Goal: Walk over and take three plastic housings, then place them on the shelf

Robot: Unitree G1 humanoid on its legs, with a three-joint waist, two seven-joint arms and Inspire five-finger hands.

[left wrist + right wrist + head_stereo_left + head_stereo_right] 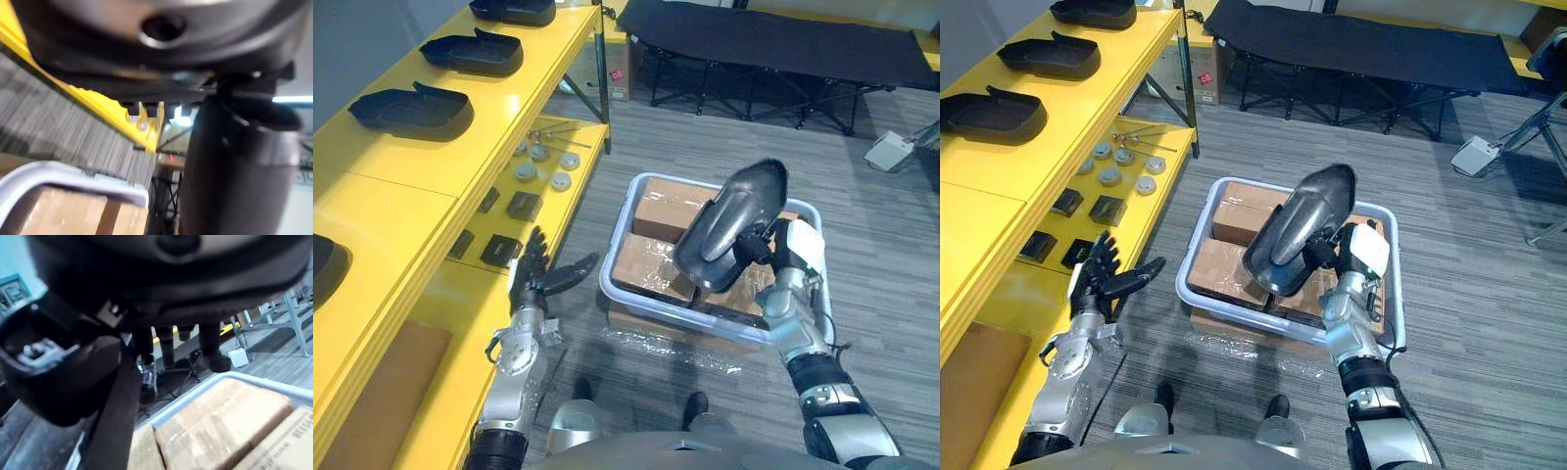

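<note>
Grey plank floor (724, 147) beside the glossy yellow shelf (509, 108); I see my right hand (766, 250), fingers clamped on a shiny, curved dark housing (729, 220) above the bin (656, 306); left hand (530, 282), fingers splayed wide.

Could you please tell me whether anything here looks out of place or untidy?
Only one thing: a crumpled sheet of clear plastic film lies loose on the floor against the near side of the bin. The housing in the right hand is tilted but held.
</note>
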